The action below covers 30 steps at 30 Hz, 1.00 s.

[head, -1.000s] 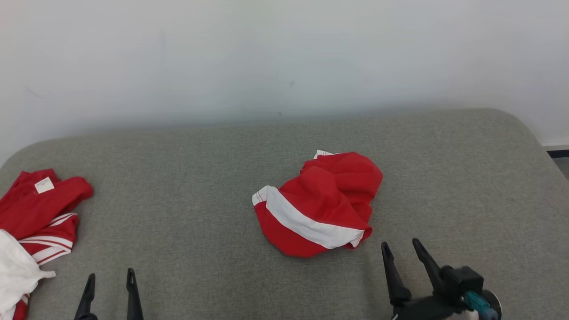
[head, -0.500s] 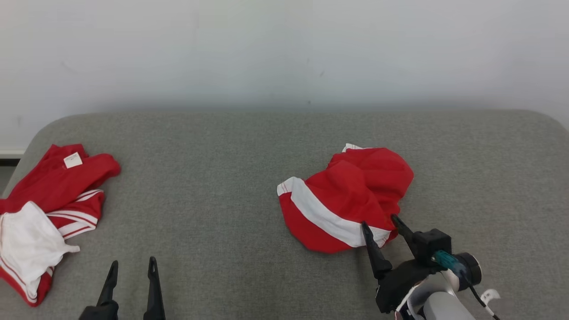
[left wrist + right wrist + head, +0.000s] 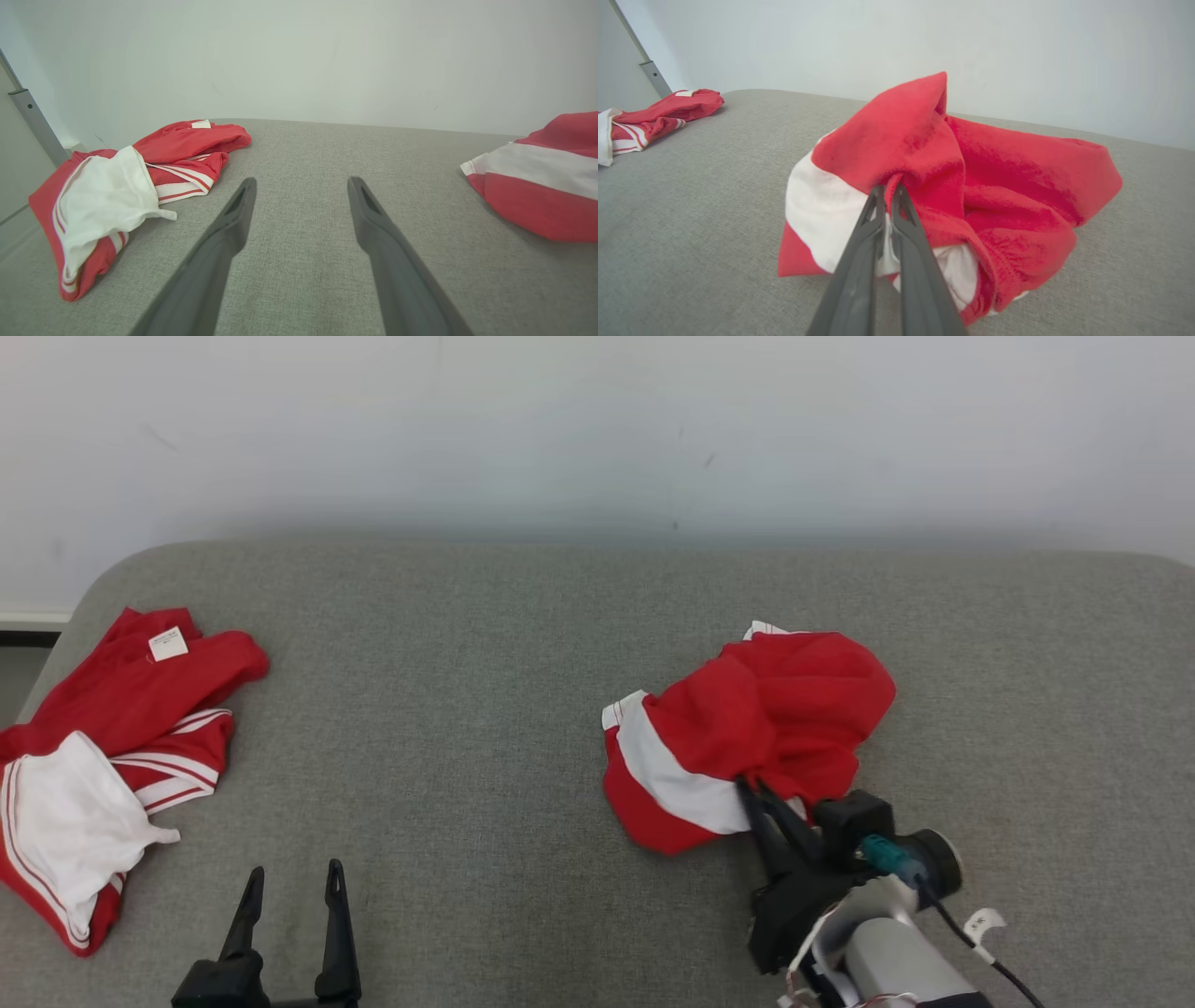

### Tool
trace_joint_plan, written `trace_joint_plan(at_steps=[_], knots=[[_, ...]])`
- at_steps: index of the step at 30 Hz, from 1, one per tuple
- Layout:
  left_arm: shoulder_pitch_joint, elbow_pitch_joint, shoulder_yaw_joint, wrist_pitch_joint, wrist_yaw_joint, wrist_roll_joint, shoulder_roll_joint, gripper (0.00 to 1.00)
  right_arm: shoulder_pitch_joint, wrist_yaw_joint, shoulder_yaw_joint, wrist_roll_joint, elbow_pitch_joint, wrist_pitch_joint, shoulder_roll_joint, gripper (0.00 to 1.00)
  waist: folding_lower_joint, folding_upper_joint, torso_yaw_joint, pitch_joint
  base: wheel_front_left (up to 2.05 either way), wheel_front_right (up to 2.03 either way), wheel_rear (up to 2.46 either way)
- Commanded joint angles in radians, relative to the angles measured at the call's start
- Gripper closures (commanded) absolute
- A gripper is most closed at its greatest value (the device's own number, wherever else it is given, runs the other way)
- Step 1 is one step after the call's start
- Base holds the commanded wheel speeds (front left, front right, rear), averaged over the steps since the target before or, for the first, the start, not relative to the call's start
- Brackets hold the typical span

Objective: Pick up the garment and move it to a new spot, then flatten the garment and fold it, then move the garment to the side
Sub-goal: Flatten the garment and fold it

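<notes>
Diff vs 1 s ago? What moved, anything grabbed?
The right gripper reached forward to the crumpled garment and shut on a fold at its near edge, bunching the cloth. The left gripper stayed open and idle; the other clothes at the left lay unchanged. The overall shift is the head camera moving.

The head camera looks forward and down from above the grey fabric-covered table [image 3: 485, 644], facing the white wall [image 3: 560, 429]. The left wrist camera sits low over the table, sighting along the left hand [image 3: 302, 182]. The right wrist camera looks along the right hand [image 3: 888, 189], very near the red-and-white garment [image 3: 1008, 154]. All three views share that garment and the red-and-white clothes pile [image 3: 103, 747].
</notes>
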<state>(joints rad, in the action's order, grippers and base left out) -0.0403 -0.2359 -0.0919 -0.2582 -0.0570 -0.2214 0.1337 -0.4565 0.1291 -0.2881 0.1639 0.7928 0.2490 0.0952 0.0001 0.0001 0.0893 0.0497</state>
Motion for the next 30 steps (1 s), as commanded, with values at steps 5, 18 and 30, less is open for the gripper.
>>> trace_joint_plan(at_steps=[5,18,30], knots=[[-0.004,0.002,-0.007,-0.007,0.005,-0.003,-0.005,0.00,0.055,0.003,-0.144,0.045,-0.114,0.016,-0.019,1.00,-0.0001,-0.0001,-0.015,-0.015,0.00,0.00,0.00],[0.015,-0.013,-0.007,-0.008,0.010,-0.012,-0.011,0.00,0.147,0.002,-0.266,0.189,-0.254,0.015,0.024,0.00,-0.0001,-0.0001,-0.040,-0.037,0.00,0.00,0.00],[0.026,0.020,-0.003,-0.008,0.002,-0.002,-0.013,0.00,0.273,0.002,-0.033,0.165,-0.373,0.013,0.110,0.00,-0.0001,-0.0001,-0.058,-0.025,0.00,0.00,0.00]])
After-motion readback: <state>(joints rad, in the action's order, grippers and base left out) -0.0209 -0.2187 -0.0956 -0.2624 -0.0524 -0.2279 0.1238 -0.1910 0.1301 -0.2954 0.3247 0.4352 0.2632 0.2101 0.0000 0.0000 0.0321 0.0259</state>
